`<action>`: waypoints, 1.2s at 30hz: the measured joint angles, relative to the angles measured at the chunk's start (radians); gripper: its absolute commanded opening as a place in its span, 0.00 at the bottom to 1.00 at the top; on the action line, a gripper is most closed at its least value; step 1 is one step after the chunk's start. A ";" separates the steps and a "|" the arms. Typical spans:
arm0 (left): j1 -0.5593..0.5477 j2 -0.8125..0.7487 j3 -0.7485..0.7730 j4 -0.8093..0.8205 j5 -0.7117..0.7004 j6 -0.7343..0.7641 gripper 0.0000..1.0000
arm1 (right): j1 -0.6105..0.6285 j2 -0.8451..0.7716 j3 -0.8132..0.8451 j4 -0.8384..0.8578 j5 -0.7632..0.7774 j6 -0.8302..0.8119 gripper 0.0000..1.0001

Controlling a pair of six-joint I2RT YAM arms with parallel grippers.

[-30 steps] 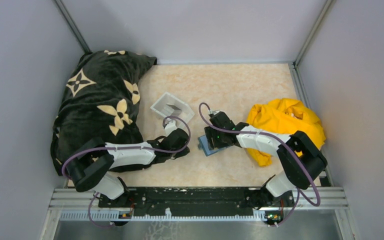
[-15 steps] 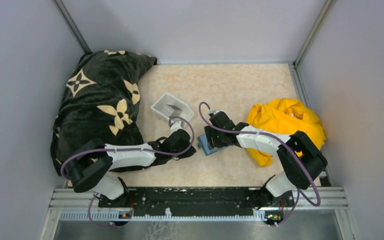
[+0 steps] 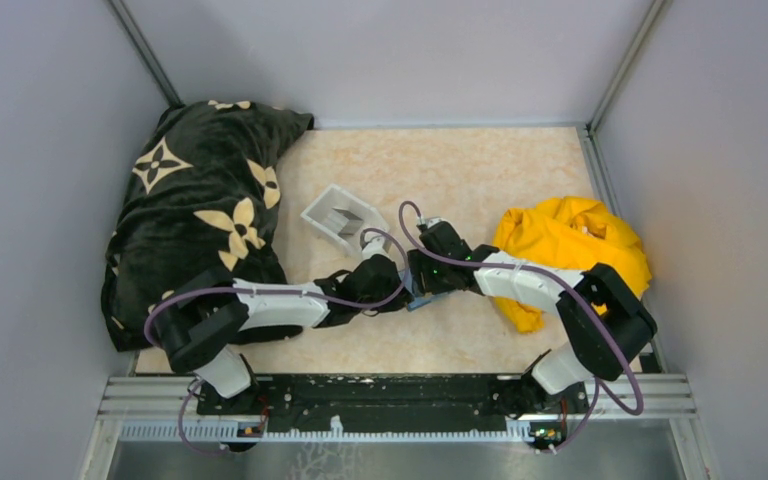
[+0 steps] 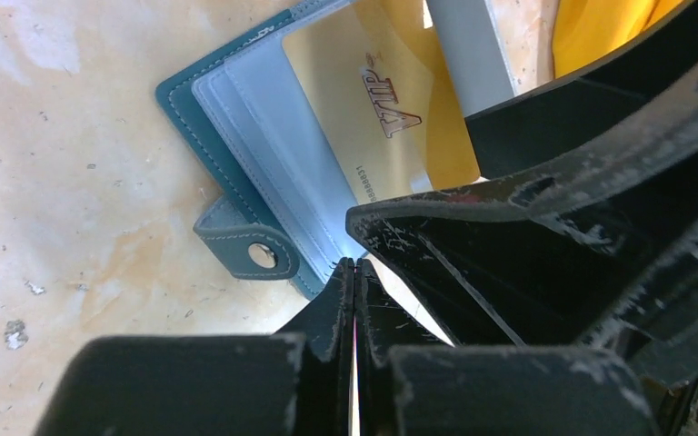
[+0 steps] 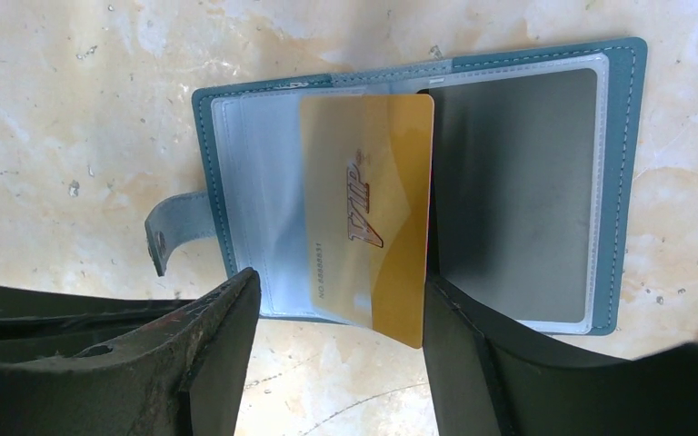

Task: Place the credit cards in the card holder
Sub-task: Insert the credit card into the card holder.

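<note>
Right wrist view: your open, empty right end effector [image 5: 338, 286] straddles the thin, stiff, slippery gold plastic card [image 5: 368, 218]; pinch its edges. Your left end effector [image 4: 354, 268] is shut.

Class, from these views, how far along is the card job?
Done: card holder open, grey card looks seated in one pocket. In hand: gold card sticks out, straddled by the open right gripper; shut left gripper alongside. Left: seat it; the tray seems to hold another card.
</note>
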 measured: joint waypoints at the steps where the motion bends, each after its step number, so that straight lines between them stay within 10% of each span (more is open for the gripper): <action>1: -0.001 0.013 0.008 -0.002 0.000 0.000 0.00 | 0.000 0.000 0.000 0.003 -0.001 0.003 0.63; 36: -0.007 0.088 0.087 -0.130 -0.248 -0.014 0.00 | 0.000 0.001 -0.005 0.026 -0.007 0.007 0.63</action>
